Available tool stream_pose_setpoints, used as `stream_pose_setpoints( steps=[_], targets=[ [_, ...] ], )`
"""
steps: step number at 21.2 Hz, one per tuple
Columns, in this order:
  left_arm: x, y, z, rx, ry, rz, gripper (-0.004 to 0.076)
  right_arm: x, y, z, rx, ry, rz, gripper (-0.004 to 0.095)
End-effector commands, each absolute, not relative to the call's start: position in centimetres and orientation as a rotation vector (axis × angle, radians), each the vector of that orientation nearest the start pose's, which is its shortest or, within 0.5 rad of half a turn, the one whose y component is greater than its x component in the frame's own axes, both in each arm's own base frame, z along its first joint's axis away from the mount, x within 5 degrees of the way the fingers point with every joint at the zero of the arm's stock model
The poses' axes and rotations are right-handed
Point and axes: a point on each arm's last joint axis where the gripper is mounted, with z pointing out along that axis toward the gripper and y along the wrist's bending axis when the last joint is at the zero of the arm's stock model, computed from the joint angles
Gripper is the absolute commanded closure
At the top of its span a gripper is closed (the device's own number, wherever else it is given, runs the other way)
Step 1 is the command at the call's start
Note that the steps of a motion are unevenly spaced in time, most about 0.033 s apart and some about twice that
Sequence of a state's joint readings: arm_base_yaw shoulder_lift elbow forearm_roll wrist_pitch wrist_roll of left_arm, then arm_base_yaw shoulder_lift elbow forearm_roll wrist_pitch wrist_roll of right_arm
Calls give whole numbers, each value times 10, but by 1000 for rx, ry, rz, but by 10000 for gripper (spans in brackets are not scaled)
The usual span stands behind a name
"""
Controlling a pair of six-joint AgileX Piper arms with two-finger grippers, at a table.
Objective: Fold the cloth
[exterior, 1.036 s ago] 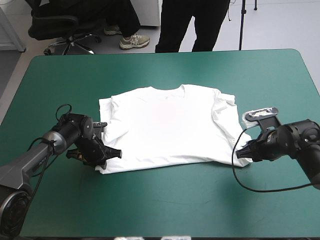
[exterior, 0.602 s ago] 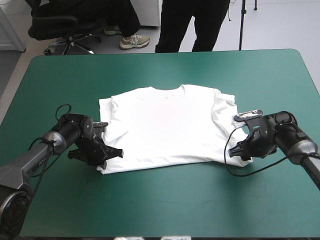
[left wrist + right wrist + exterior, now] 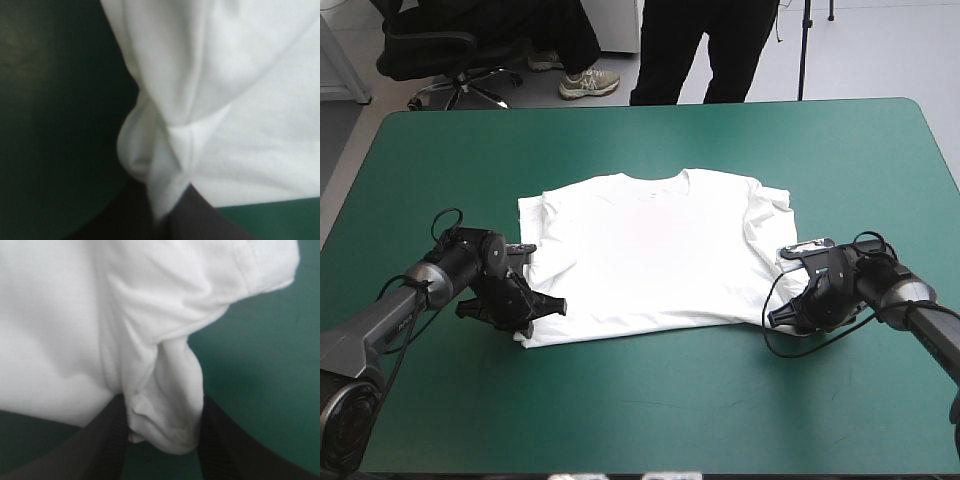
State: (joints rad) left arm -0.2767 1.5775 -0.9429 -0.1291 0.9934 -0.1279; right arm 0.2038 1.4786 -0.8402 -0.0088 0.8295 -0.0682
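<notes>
The white T-shirt (image 3: 660, 255) lies spread flat in the middle of the table, collar toward the far edge. My left gripper (image 3: 542, 308) sits low at its near left hem corner. In the left wrist view that gripper (image 3: 162, 217) is shut on a pinched fold of the T-shirt (image 3: 240, 100). My right gripper (image 3: 778, 316) is at the near right hem corner. In the right wrist view it (image 3: 162, 432) stands open, and a bunched lump of the T-shirt (image 3: 75, 315) fills the gap between its fingers (image 3: 112, 435).
Teal-green cover (image 3: 650, 400) shows on all sides of the shirt, widest toward the near edge and the far corners. The shirt's right sleeve (image 3: 775, 205) is rumpled just beyond my right gripper.
My right gripper has come down to the shirt's near right corner. The left arm has stayed at the near left corner.
</notes>
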Motion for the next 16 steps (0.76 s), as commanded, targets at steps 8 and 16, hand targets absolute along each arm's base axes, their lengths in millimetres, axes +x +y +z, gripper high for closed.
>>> stream_pose_setpoints(
  steps=[8,16],
  targets=[
    [252,-81,232,170,3066,-154,741,246,48,232,-401,2944,-15,925],
    [228,-74,314,133,2841,-235,741,242,48,313,-306,2752,28,926]
  ],
)
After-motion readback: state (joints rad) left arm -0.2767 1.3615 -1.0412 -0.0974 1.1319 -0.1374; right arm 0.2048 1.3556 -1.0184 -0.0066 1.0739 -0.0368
